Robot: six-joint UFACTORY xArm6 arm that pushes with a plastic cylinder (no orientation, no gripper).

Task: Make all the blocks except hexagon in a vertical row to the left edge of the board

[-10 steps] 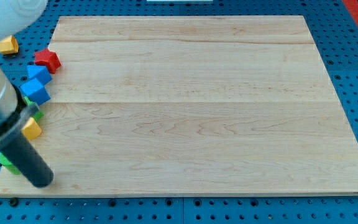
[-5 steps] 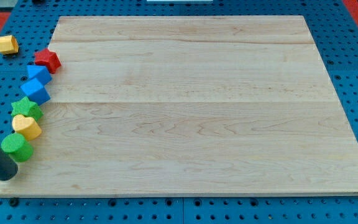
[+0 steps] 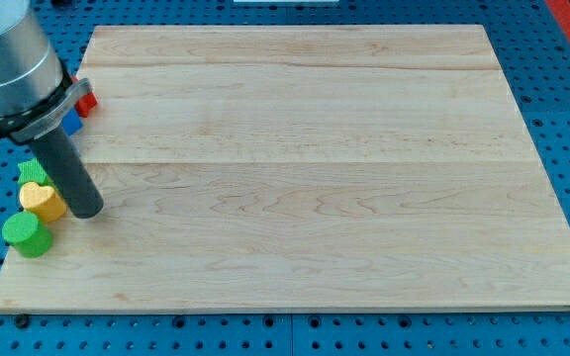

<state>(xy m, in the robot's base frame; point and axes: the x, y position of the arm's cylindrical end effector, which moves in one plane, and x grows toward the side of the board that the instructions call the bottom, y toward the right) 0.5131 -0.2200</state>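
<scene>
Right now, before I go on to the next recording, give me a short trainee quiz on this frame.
1. True or false: my tip stands at the view's right of the yellow block.
2. What colour is the cylinder nearest the view's bottom? A) purple B) green C) white
3. Fill in: the blocks in sight lie along the board's ____ edge in the view.
Key: 1 true; 2 B; 3 left.
</scene>
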